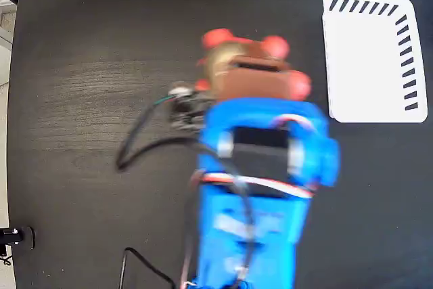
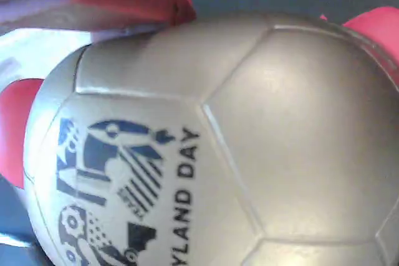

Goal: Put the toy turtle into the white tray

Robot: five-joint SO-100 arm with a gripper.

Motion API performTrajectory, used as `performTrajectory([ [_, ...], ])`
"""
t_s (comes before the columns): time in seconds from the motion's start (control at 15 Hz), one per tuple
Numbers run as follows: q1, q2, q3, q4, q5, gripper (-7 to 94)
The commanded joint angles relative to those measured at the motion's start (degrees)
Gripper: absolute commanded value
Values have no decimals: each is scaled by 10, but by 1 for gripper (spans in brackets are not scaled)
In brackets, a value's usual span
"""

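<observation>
Tool (image 1: 233, 65): blue arm's tip sits over the toy turtle (image 1: 226, 55) near the middle of the counter (image 1: 81, 99); jaws hidden, so I cannot tell whether they pinch it
Turtle: shell (image 2: 249, 141) fills the wrist view; glossy, printed, red flippers at the edges
Handling: likely light, squishy, slippery on the dome; best taken across the shell's sides
White tray (image 1: 369, 59): near the counter's upper right corner, apart from the turtle

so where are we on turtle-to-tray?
Done: arm has reached the toy turtle; its shell fills the wrist view. In hand: gripper sits over it, but a closed grasp isn't visible. Left: lift, carry right in the fixed view, release into the white tray, which holds nothing.
</observation>
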Motion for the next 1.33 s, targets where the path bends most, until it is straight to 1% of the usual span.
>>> performTrajectory([
  [0.0, 77, -31, -112, 6, 22, 0],
  [0.13, 130, -95, -184, 6, 47, 0],
  [0.33, 177, -208, -284, 4, 86, 0],
  [0.53, 196, -324, -380, 2, 128, 0],
  [0.6, 201, -352, -401, -10, 145, 0],
  [0.73, 210, -395, -435, -27, 161, 0],
  [0.93, 222, -446, -480, -36, 178, 0],
  [1.07, 229, -466, -484, -37, 185, 2],
  [1.2, 231, -483, -484, -38, 187, 15],
  [1.27, 231, -486, -482, -38, 187, 31],
])
